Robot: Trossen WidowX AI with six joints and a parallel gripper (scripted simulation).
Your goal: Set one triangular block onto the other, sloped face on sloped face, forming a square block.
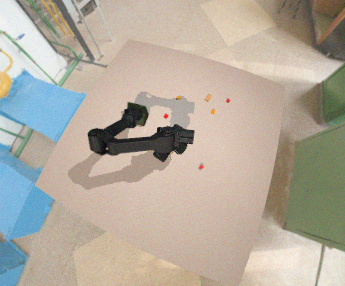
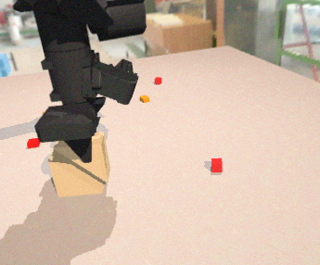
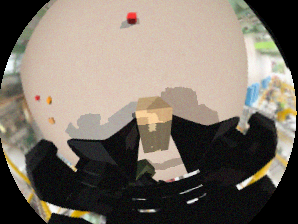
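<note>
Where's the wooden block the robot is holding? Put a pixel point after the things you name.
The upper triangular block [image 2: 98, 155] [image 3: 154, 117] is between the fingers of the gripper [image 2: 86, 159] [image 3: 152, 117], left of centre in the exterior view, just above the lower triangular block [image 2: 73, 178], sloped faces towards each other.

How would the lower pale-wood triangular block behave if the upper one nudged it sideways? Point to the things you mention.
The lower pale-wood triangular block [image 2: 73, 181] would probably slide rather than tip, sitting flat and broad. It looks rigid, so denting seems unlikely. Its sloped face might turn sideways pushes partly downward.

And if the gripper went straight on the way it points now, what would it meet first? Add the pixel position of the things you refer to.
Probably the lower triangular block [image 2: 73, 180], right under the upper block [image 2: 99, 150] [image 3: 154, 117] in the gripper [image 2: 86, 161] [image 3: 152, 117]; whether they touch is hard to tell.
</note>
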